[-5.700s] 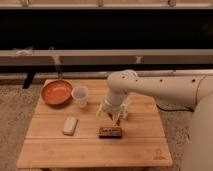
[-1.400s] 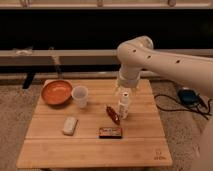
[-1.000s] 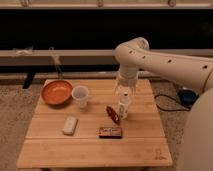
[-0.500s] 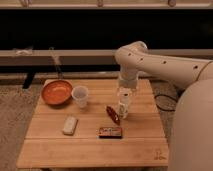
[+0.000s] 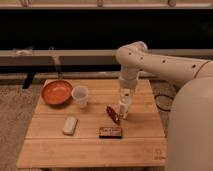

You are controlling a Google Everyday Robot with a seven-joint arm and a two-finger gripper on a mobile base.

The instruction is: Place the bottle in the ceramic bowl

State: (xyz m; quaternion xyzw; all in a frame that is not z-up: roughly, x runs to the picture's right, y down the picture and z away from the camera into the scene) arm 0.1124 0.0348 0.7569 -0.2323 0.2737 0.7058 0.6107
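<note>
My gripper [image 5: 125, 100] hangs straight down from the white arm over the right half of the wooden table [image 5: 55, 150]. It is shut on the slim whitish bottle [image 5: 123, 108], which stands upright with its bottom just above or on the tabletop. A reddish band shows near the fingers. The orange ceramic bowl [image 5: 56, 92] sits empty at the table's far left corner, well to the left of the gripper.
A translucent white cup [image 5: 80, 96] stands between the bowl and the gripper. A dark red oblong item [image 5: 113, 114] lies just left of the bottle. A flat brown bar [image 5: 110, 132] lies in front of it. A whitish pad [image 5: 70, 125] lies at the front left.
The gripper and bottle stay in nearly the same spot beside the dark red item. The arm's elbow and white body have swung in larger at the right.
</note>
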